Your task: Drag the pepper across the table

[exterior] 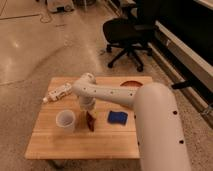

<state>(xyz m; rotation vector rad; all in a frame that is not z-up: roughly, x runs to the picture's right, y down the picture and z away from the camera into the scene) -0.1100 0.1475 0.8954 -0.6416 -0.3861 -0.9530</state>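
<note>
The pepper (90, 121) is a small slender dark-red thing lying on the light wooden table (80, 147), between a white cup and a blue sponge. My gripper (86, 111) hangs from the white arm and points straight down, right at the pepper's far end. The arm's wrist hides where the gripper meets the pepper, so I cannot tell whether they touch.
A white cup (65, 120) stands just left of the pepper. A blue sponge (117, 117) lies to its right. A white bottle-like thing (59, 92) lies at the back left, an orange-red bowl (131, 83) at the back right. A black office chair (129, 35) stands behind the table.
</note>
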